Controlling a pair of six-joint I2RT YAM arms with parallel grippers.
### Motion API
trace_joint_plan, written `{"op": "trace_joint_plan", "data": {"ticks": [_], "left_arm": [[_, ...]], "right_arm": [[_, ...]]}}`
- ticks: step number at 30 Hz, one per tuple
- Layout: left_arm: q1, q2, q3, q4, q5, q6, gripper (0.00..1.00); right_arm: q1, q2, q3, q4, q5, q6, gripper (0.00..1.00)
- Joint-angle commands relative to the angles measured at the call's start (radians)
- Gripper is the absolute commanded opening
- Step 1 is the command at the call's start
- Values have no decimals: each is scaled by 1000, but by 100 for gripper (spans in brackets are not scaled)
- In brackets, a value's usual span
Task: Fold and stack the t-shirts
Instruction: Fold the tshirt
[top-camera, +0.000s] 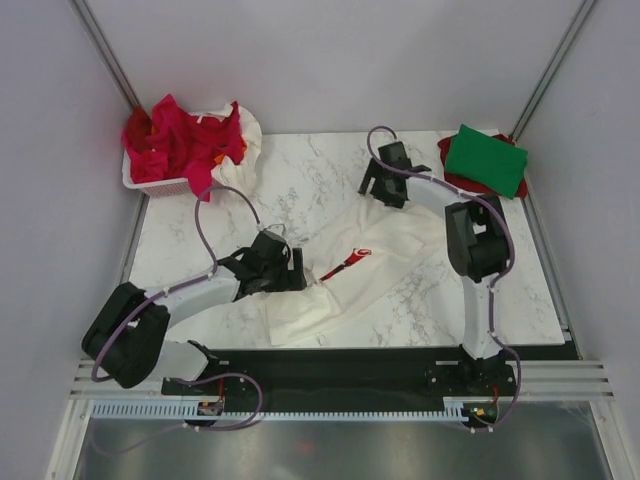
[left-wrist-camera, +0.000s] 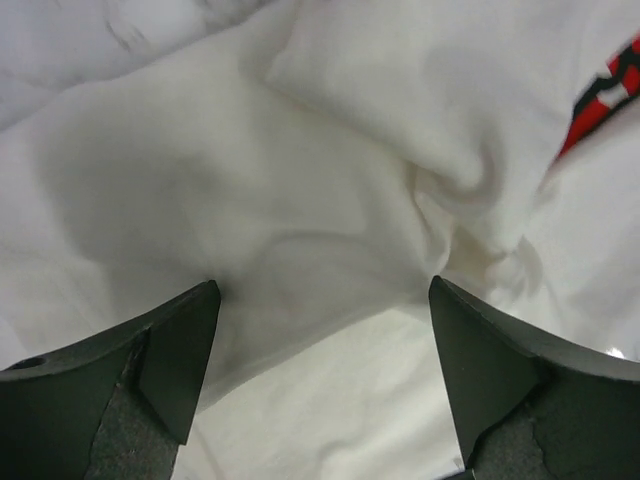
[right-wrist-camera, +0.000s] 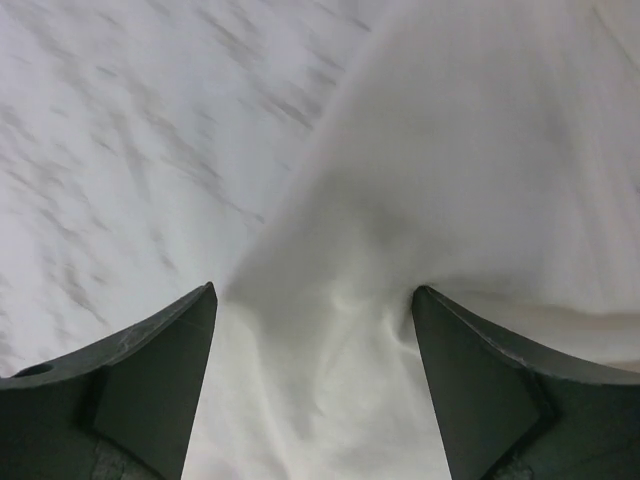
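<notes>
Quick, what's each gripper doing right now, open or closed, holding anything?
Left gripper: open, white shirt lying between its fingers.
Right gripper: open, over the same shirt's edge.

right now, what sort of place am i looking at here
Probably a robot lab test cell, not a home: plain white walls box in a marble-pattern table, with a left arm and right arm mounted at its near edge, a white t-shirt lying between them.
</notes>
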Motion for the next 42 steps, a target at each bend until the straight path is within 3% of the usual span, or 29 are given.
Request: {"op": "trace_joint_plan", "data": {"ticks": [1, 4, 6, 8, 12, 16, 22, 26, 31, 35, 42], "left_arm": [[-68, -96, -125, -95, 154, -195, 94], [-123, -218, -189, -95, 249, -339, 96], [-163, -277, -186, -93, 266, -437, 100], [-240, -304, -136, -96, 274, -459, 100], [-306, -280, -36, -132, 288, -464, 100], [-330, -283, 42, -153, 282, -439, 100], [-327, -245, 218, -300, 119, -234, 100], [-308, -209, 295, -330, 98, -159, 100], [-294, -251, 320, -337, 99, -109, 100], [-294, -321, 322, -388, 88, -64, 100], [-274, -455, 381, -621, -53, 12, 100]], "right_arm": [[49, 190, 353, 17, -186, -84, 87], [74, 447, 775, -40, -393, -148, 91], [77, 628, 1076, -60, -442, -144, 95], [76, 688, 1160, -17, -457, -142, 98], [69, 563, 959, 205, -517, -159, 98], [63, 379, 817, 161, -496, -253, 98], [36, -41, 358, 106, -224, -308, 98], [0, -109, 210, 100, -176, -293, 98], [-35, -28, 240, 49, -202, -299, 92], [-56, 113, 401, -6, -175, -310, 76], [-105, 241, 510, -51, -167, -290, 74]]}}
